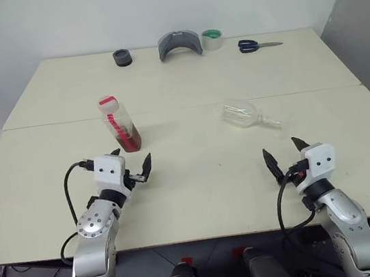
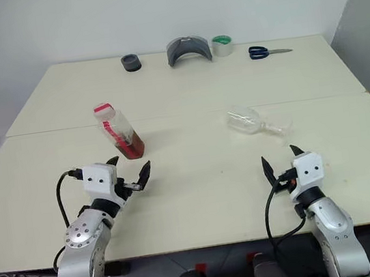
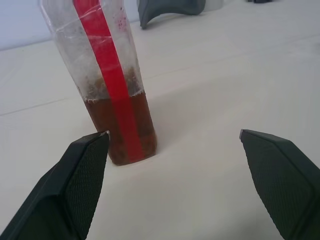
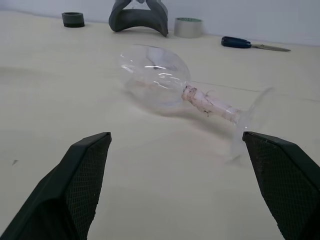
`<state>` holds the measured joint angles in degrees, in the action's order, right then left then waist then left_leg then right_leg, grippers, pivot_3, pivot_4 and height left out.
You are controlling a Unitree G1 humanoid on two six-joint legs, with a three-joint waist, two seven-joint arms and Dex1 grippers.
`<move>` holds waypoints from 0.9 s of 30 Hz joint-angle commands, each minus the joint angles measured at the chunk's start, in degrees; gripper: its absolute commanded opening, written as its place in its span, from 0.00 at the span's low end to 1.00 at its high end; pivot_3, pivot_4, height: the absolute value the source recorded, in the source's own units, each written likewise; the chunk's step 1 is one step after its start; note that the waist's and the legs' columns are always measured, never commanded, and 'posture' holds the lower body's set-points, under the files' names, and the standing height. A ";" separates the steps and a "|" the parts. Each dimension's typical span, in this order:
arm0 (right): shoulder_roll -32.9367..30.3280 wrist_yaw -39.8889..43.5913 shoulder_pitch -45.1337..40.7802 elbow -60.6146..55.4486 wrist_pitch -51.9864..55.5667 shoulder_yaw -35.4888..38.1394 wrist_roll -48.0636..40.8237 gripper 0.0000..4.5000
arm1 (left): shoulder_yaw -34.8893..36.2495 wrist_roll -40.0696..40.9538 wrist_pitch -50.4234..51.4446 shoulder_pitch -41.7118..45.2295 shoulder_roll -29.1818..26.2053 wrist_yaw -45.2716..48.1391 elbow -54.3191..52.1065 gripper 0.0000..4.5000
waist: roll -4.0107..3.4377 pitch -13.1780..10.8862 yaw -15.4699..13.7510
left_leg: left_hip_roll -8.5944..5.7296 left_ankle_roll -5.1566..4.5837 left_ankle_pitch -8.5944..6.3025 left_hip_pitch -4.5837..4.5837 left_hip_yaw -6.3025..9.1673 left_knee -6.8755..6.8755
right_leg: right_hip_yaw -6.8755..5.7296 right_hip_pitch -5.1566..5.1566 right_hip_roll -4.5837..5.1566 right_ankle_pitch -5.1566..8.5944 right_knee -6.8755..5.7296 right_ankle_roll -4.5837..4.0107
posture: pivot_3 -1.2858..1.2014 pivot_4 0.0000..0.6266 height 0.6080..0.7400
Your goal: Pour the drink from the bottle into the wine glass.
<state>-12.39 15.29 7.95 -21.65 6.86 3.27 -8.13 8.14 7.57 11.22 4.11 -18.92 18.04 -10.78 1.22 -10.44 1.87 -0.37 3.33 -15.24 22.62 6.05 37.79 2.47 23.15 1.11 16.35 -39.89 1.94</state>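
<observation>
Cream table [image 1: 200, 198] bears upright bottle [image 1: 120, 123], wine glass [image 1: 247, 114] lying sideways; both grippers gape empty.

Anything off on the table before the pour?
Yes: the wine glass lies on its side ahead of the right tool, so it must be stood up first. The bottle stands upright ahead of the left tool, cap on, about a third full.

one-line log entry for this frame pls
bottle: upright, capped, drink low | wine glass: on its side, empty | left gripper: open, near bottle | right gripper: open, short of glass
</observation>
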 commanded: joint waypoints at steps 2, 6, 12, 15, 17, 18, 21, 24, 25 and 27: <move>-0.13 0.64 -0.73 -0.16 -1.88 0.99 -1.11 1.00 | 0.48 0.62 0.47 0.03 -0.27 -0.16 -3.10 0.99 | 0.00 0.00 0.00 | 0.00 0.00 0.00 0.00 0.00 0.00 | 0.00 0.00 0.00 0.00 0.00 0.00 | 0.52 0.24 1.00; 0.01 0.65 -1.20 0.52 -2.42 1.23 -1.09 1.00 | 0.40 0.50 0.80 0.13 -0.24 -0.30 -3.51 0.99 | 0.00 0.00 0.00 | -0.01 0.00 0.00 0.00 0.00 0.00 | 0.00 0.00 0.00 0.00 0.00 0.00 | 0.52 0.24 1.00; -1.62 3.08 -1.33 -0.23 -3.40 0.07 -0.98 1.00 | 0.51 1.28 0.24 0.52 -0.47 0.70 -3.46 0.99 | 0.00 0.00 0.00 | -0.01 0.00 0.00 0.00 0.01 0.00 | 0.00 0.00 0.00 0.00 0.00 0.00 | 0.52 0.24 1.00; -4.70 8.60 -2.01 -4.55 -0.09 -2.38 -4.07 1.00 | 2.78 3.36 0.57 0.85 0.41 -0.34 -3.35 0.99 | 0.00 0.00 0.02 | 0.00 0.00 0.00 0.00 -0.01 0.00 | 0.00 0.00 0.00 0.00 0.00 0.00 | 0.52 0.24 1.00; -6.98 11.95 -3.13 -7.91 4.46 -3.61 -8.04 1.00 | 3.74 4.48 1.74 1.64 0.36 -0.68 -2.53 0.99 | 0.00 0.00 0.08 | 0.01 0.00 0.00 0.00 0.00 0.00 | 0.00 0.00 -0.01 0.00 0.00 0.00 | 0.52 0.24 1.00; -7.99 13.16 -3.77 -9.47 6.93 -3.89 -10.32 1.00 | 4.04 5.01 2.10 1.97 0.15 -0.50 -2.22 0.99 | 0.00 0.00 0.07 | 0.02 0.00 0.00 -0.01 0.00 0.00 | -0.01 0.00 -0.02 0.00 0.00 0.00 | 0.52 0.24 1.00; -11.59 16.60 -6.56 -12.71 13.01 -4.16 -15.69 1.00 | 4.96 5.58 3.00 3.35 -0.67 -0.34 -1.14 0.99 | 0.00 0.00 -0.01 | 0.00 0.00 0.00 0.00 0.03 0.02 | -0.03 -0.02 -0.02 0.00 0.01 0.00 | 0.52 0.24 1.00; -15.78 20.18 -10.48 -13.96 17.85 -3.54 -20.15 1.00 | 5.37 5.51 4.47 4.85 -1.56 -0.57 -0.30 0.99 | 0.02 0.00 -0.03 | -0.06 -0.01 0.00 0.02 0.06 0.05 | -0.05 -0.05 0.01 0.00 0.03 0.01 | 0.52 0.24 1.00; -16.64 20.66 -11.34 -14.14 18.84 -3.41 -21.08 1.00 | 5.23 5.22 4.64 5.16 -1.81 -0.65 -0.20 0.99 | 0.01 0.00 -0.02 | -0.05 -0.01 0.00 0.01 0.06 0.05 | -0.06 -0.05 0.00 0.00 0.03 0.01 | 0.52 0.24 1.00; -17.81 21.22 -12.46 -14.37 20.03 -3.44 -22.20 1.00 | 5.20 5.37 5.00 5.72 -1.89 -0.68 0.10 0.99 | 0.02 0.00 -0.03 | -0.03 -0.01 0.00 0.02 0.09 0.03 | -0.09 -0.05 -0.02 0.00 0.03 0.00 | 0.52 0.24 1.00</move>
<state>-29.74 35.45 -4.03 -33.73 25.96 -1.12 -28.51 12.83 12.67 16.18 9.12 -20.25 17.53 -10.07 1.24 -10.44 1.84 -0.40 3.33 -15.24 22.65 6.17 37.82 2.36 23.09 1.09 16.35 -39.85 1.94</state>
